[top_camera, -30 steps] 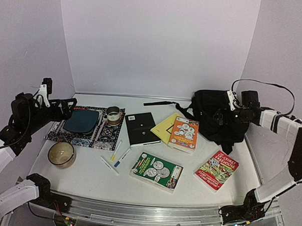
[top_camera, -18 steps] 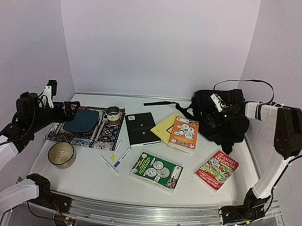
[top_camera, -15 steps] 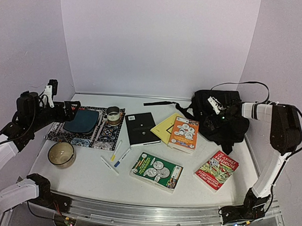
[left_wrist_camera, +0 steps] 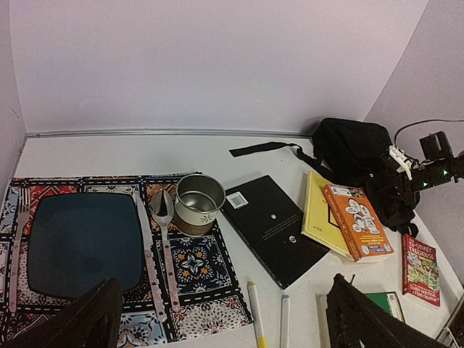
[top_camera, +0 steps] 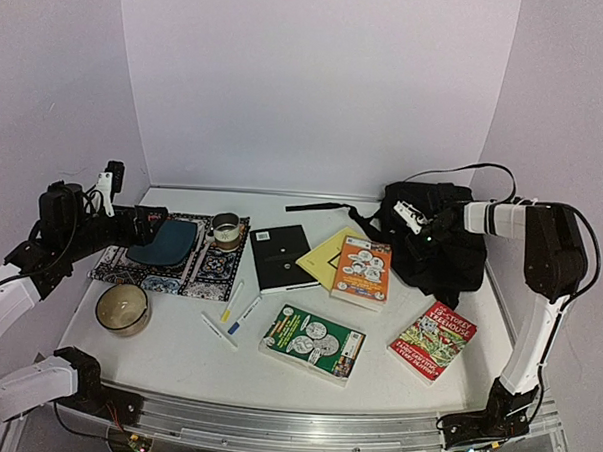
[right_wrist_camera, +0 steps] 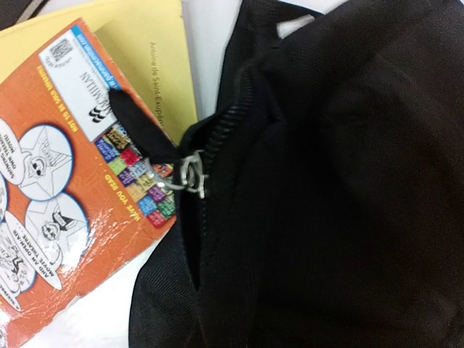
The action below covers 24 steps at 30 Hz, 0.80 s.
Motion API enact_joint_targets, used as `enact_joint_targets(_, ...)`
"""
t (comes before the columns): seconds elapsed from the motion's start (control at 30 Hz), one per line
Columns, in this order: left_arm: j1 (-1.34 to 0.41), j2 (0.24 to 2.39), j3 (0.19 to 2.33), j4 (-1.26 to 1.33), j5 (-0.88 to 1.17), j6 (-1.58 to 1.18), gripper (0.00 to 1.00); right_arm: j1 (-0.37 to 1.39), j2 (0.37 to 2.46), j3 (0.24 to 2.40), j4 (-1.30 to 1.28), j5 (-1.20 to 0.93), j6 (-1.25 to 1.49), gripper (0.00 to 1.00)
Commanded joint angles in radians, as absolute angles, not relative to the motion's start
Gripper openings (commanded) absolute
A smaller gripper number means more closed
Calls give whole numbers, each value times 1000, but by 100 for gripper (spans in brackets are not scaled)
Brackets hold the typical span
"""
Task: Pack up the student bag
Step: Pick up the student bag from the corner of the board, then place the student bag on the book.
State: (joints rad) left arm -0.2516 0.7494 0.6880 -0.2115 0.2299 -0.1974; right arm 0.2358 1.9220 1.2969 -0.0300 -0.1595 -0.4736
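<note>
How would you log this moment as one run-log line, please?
left hand: open, over placemat | right hand: shut, at backpack zipper pull, grip unconfirmed | books: on table, unpacked

The white table (top_camera: 176,356) carries a placemat (top_camera: 214,277), bowl (top_camera: 123,308), pens (top_camera: 244,314), several books (top_camera: 311,344) (one black notebook (top_camera: 283,256)) and the student bag (top_camera: 455,265).
</note>
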Motion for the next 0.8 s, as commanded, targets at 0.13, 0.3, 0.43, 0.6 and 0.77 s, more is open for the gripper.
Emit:
enact_joint_targets(0.13,-247,762,742,-200,298,-215,100,371,1732,1311,-189,-103,-390,0)
enact_joint_targets(0.3,-246,816,771,-203,333,-282,99,400,1610,1360,-271,-13,-344,0)
enact_joint_targets(0.43,-251,849,783,-205,372,-340,99,448,1529,1364,-312,26,-299,0)
enact_joint_targets(0.6,-262,882,793,-212,401,-412,99,530,1466,1367,-349,106,-216,0)
enact_joint_targets(0.77,-271,890,791,-212,390,-483,99,653,1458,1396,-381,201,-94,1)
